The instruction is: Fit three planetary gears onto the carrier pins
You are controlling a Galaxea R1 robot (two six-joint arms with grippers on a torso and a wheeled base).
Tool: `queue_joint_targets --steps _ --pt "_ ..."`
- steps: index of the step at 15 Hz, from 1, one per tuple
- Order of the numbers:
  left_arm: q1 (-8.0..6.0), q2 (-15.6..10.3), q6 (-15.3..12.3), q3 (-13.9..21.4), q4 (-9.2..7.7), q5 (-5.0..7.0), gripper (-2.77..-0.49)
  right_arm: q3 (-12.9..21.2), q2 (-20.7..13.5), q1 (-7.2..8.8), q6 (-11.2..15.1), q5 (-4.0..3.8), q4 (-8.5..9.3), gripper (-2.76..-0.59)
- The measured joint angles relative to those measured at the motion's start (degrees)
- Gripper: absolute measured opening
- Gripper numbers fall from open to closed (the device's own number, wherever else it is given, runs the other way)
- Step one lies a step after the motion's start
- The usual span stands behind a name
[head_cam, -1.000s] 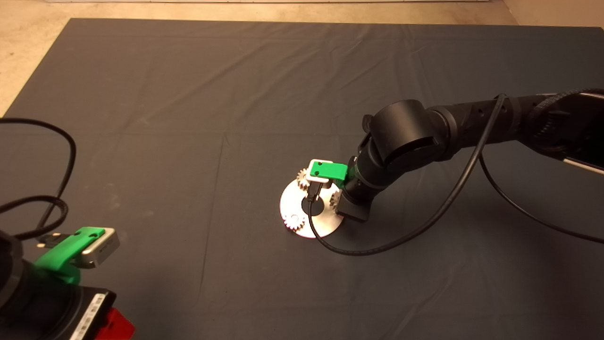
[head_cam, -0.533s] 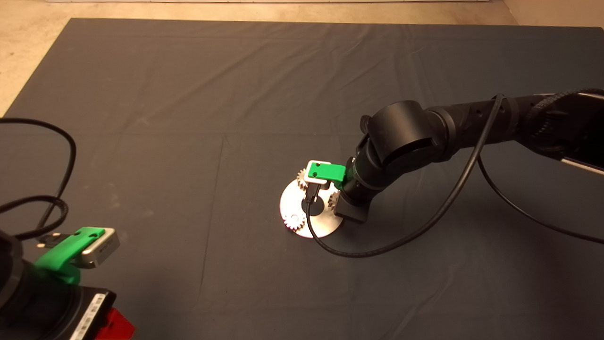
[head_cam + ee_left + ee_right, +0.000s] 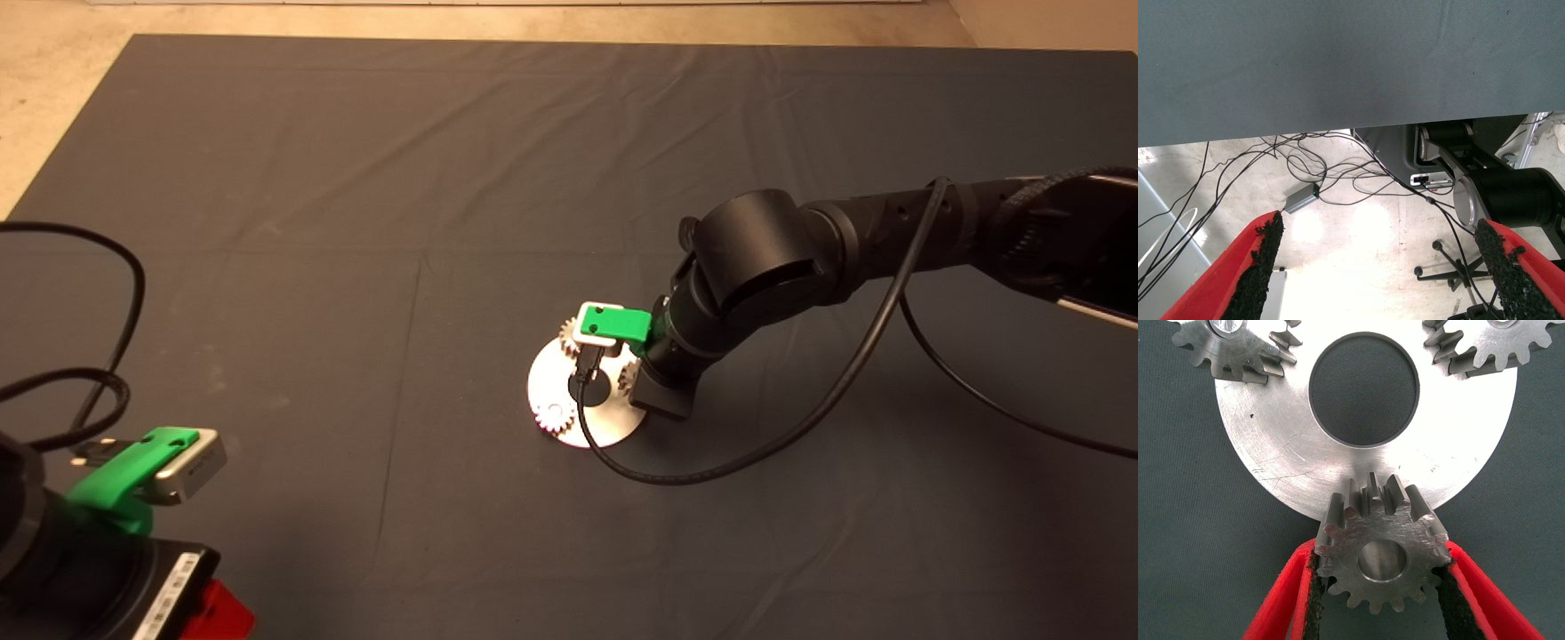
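A pale metal disc (image 3: pixel 1271 447) with a large centre hole lies on the dark mat; it also shows in the head view (image 3: pixel 597 425). Two planetary gears (image 3: pixel 1231 350) (image 3: pixel 1501 343) sit on its far side, and their carrier pins show in their bores. My right gripper (image 3: pixel 1382 552) is shut on the third planetary gear (image 3: pixel 1368 535), which stands flat at the disc's near rim. A pale round face fills its bore. In the head view the right wrist (image 3: pixel 662 396) covers part of this gear and the fingers. My left gripper (image 3: pixel 1381 267) is open and empty, parked at the mat's lower left edge.
A black cable (image 3: pixel 711 467) loops from the right wrist over the mat beside the disc. Past the mat's edge, the left wrist view shows cables on the floor (image 3: pixel 1305 173) and a chair base (image 3: pixel 1451 273).
The right wrist has shifted very slightly left over the disc, still holding the gear. The left arm has not moved.
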Motion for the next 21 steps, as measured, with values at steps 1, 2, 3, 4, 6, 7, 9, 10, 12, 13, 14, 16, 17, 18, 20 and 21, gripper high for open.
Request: queue_joint_targets --steps 1,2,3,4,6,7,9,10,12,13,14,16,17,18,20,21 --pt "0.0 0.0 0.0 0.0 -0.01 0.0 -1.22 0.0 0.0 -0.02 0.0 0.0 0.0 -2.32" --pt "0.0 0.0 0.0 0.0 -0.01 0.0 -1.22 0.0 0.0 -0.1 0.0 0.0 -0.02 -2.31" --pt "0.0 0.0 0.0 0.0 -0.01 0.0 -1.22 0.0 0.0 -0.1 0.0 0.0 -0.02 -2.32" --pt "0.0 0.0 0.0 0.0 -0.01 0.0 -1.22 0.0 0.0 -0.1 0.0 -0.01 -0.06 -2.32" --pt "0.0 0.0 0.0 0.0 -0.01 0.02 -1.22 0.0 0.0 -0.15 0.0 -0.01 -0.06 -2.32" --pt "0.0 0.0 0.0 0.0 -0.01 0.0 -1.22 0.0 0.0 -0.38 0.0 -0.01 -0.11 -2.32" --pt "0.0 0.0 0.0 0.0 -0.01 0.0 -1.22 0.0 0.0 -1.05 0.0 -0.01 -0.11 -2.32" --pt "0.0 0.0 0.0 0.0 -0.01 0.0 -1.22 0.0 0.0 -1.06 0.0 -0.04 -0.11 -2.31" --pt "0.0 0.0 0.0 0.0 -0.01 0.0 -1.22 0.0 -0.1 -1.06 0.0 -0.01 -0.13 -2.31" --pt "0.0 0.0 0.0 0.0 -0.01 0.0 -1.22 0.0 -0.1 -1.06 0.0 -0.06 -0.16 -2.32" --pt "0.0 0.0 0.0 0.0 -0.01 0.0 -1.22 0.0 -0.1 -1.07 0.0 -0.06 -0.13 -2.32" --pt "0.0 0.0 0.0 0.0 -0.01 0.0 -1.22 0.0 -0.1 -1.08 0.0 -0.04 -0.16 -2.32" --pt "0.0 0.0 0.0 0.0 -0.01 0.0 -1.22 0.0 -0.1 -1.06 0.0 -0.04 -0.16 -2.32" --pt "0.0 0.0 0.0 0.0 -0.01 0.0 -1.22 0.0 -0.2 -1.06 0.0 -0.04 -0.2 -2.32" --pt "0.0 0.0 0.0 0.0 -0.01 0.0 -1.22 -0.2 -0.2 -1.08 0.0 -0.07 -0.55 -2.31" --pt "0.0 0.0 0.0 0.0 -0.01 0.0 -1.22 -0.2 -0.2 -1.08 0.0 -0.06 -0.66 -2.32"
